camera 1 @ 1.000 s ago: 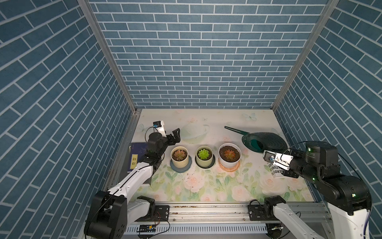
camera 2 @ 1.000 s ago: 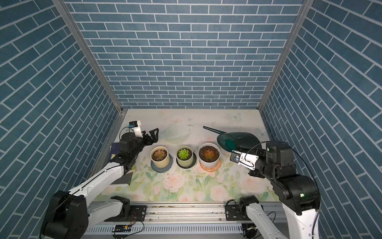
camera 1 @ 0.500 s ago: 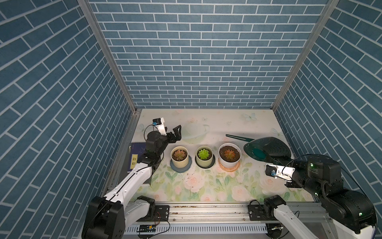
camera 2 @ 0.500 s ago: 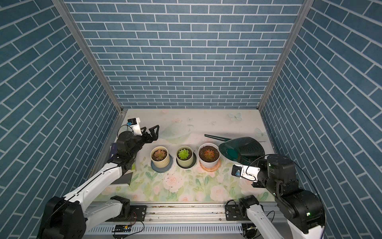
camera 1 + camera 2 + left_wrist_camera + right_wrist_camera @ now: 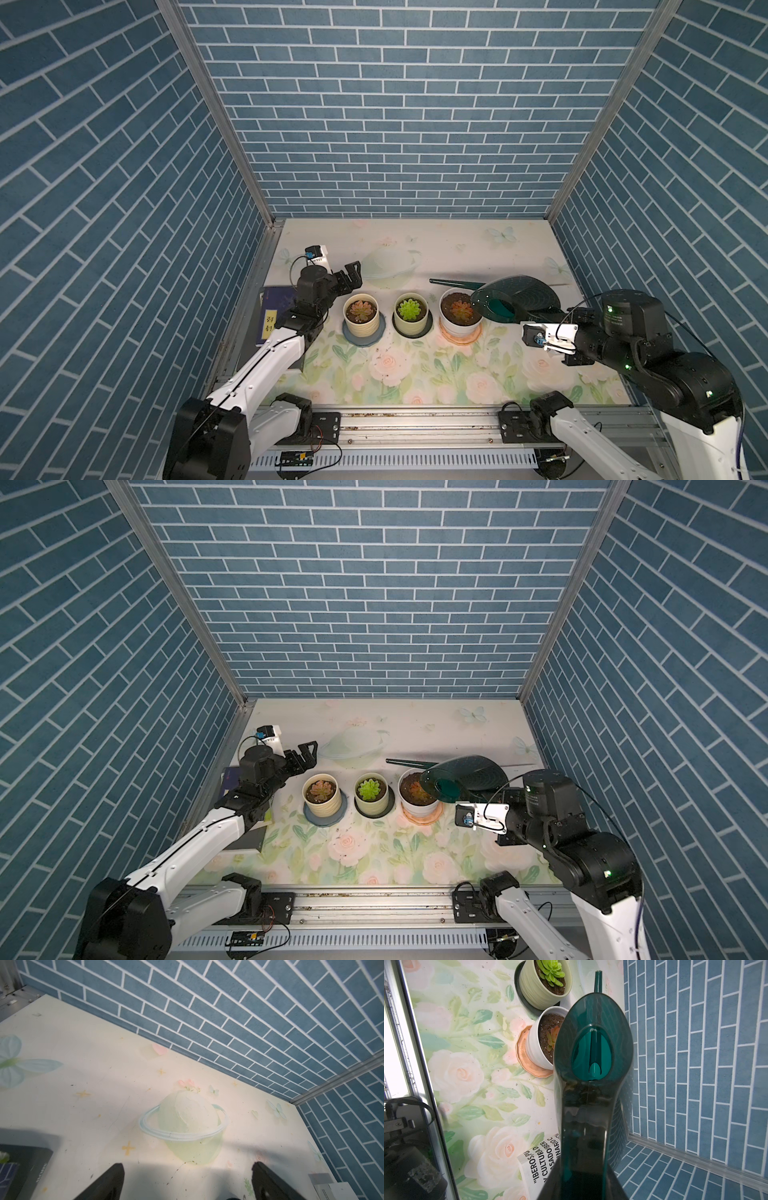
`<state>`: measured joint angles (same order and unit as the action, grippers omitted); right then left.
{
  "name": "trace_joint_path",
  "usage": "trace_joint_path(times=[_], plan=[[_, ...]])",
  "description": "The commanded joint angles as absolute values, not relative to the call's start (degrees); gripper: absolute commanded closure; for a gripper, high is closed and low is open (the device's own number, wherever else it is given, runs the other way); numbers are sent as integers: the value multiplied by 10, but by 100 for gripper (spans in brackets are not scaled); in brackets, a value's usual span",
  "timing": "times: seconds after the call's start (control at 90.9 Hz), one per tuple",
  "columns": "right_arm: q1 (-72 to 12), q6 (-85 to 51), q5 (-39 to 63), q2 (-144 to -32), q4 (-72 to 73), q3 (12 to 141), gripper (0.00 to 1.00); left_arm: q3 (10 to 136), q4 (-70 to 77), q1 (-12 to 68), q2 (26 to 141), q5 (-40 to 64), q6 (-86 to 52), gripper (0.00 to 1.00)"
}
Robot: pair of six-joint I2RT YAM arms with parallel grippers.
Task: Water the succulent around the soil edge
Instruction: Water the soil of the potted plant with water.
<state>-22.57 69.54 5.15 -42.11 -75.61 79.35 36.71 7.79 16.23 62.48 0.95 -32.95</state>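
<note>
Rt pincer point(image 5: 528, 318) is clamped on teal watering can point(image 5: 519, 295), carried toward the pots since prev. frame, now overlapping rim of white pot point(image 5: 456, 329) w/ red succulent point(image 5: 460, 309), mid-tabletop; lt pincer point(image 5: 352, 275) is spread wide. "IBEROS… Y CULTURA" is read on paper point(image 5: 538, 1160) near tabletop's right edge.

A pale tabletop point(image 5: 457, 249) printed with a ringed planet point(image 5: 388, 266) forms the floor of the cell. Behind the planet rises a back wall point(image 5: 395, 104) of blue brick pattern with white joints. Matching side walls point(image 5: 104, 166) stand to either side of the planet, meeting the back wall at bare aluminium corner posts point(image 5: 217, 108). A pale butterfly point(image 5: 501, 234) is printed between planet and back wall. On the planet's near side the print turns to pink roses point(image 5: 388, 365) and green leaves, ending at a metal rail point(image 5: 415, 419). The light is bright and even.
</note>
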Motion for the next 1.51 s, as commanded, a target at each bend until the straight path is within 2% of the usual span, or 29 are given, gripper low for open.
trace_joint_path(times=[0.0, 0.176, 0.506, 0.693, 0.924, 1.331, 1.496], plan=[[-229, 708, 80, -419, -673, 814, 100, 389, 13, 166, 624, -23, -366, 0], [-228, 644, 120, -443, -627, 827, 100, 395, -12, 166, 621, -29, -372, 0], [-232, 714, 218, -526, -619, 866, 100, 425, -133, 159, 621, -13, -409, 0], [-266, 722, 190, -564, -594, 867, 100, 420, -151, 95, 616, 54, -433, 0], [-350, 727, 88, -637, -618, 928, 100, 424, -184, 42, 605, 36, -434, 0], [-504, 732, -79, -736, -693, 1010, 100, 430, -181, 29, 627, 32, -411, 0], [-543, 732, -93, -752, -695, 1017, 100, 429, -181, 29, 627, 34, -410, 0]])
